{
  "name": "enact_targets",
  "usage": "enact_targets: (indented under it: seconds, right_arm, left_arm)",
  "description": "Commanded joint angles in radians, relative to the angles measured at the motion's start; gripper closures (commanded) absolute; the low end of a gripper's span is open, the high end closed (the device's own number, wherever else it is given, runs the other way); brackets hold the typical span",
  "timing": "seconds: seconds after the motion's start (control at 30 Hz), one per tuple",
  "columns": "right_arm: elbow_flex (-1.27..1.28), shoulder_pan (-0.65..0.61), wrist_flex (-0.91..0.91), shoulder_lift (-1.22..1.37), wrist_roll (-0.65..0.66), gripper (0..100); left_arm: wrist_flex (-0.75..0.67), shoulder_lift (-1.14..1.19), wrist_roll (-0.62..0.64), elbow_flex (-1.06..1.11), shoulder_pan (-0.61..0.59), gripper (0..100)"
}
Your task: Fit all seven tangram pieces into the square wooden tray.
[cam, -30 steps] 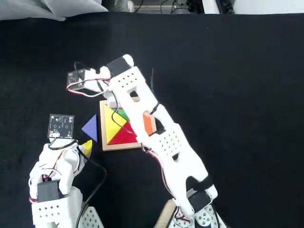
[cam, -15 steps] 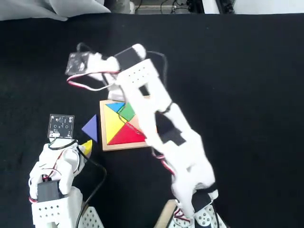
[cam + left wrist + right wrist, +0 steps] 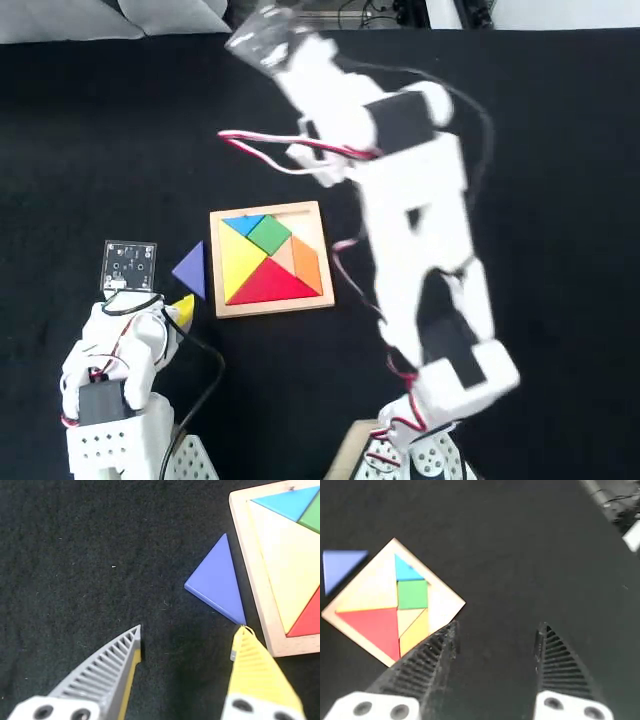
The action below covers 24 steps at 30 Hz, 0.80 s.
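One tray (image 3: 325, 252), six pieces (image 3: 262, 284) inside; one blue triangle (image 3: 192, 269) just beside it. Right gripper (image 3: 497, 626) now lifted clear, fingers apart; left gripper (image 3: 190, 628) apart too.

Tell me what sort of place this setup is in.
Probably a robotics lab or hobby workbench: a table draped in black cloth, a white left arm and right arm mounted at its near edge, and loose cables beyond the far edge. The wooden tray of tangram pieces looks like a test task.
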Motion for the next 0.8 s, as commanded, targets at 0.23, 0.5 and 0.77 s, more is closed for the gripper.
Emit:
enact_targets:
  seconds: [0.23,0.5,0.77]
  right_arm:
    - [0.237,0.187,0.029,-0.496,-0.123,75.5]
    - [0.568,0.302,-0.071,-0.794,-0.115,75.2]
    - [1.075,0.341,-0.354,-1.106,-0.121,75.4]
  left_arm:
    - [-0.015,-0.006,0.005,0.019,-0.01,71]
    - [-0.017,-0.006,0.005,0.019,-0.01,71]
    - [-0.018,-0.006,0.005,0.019,-0.01,71]
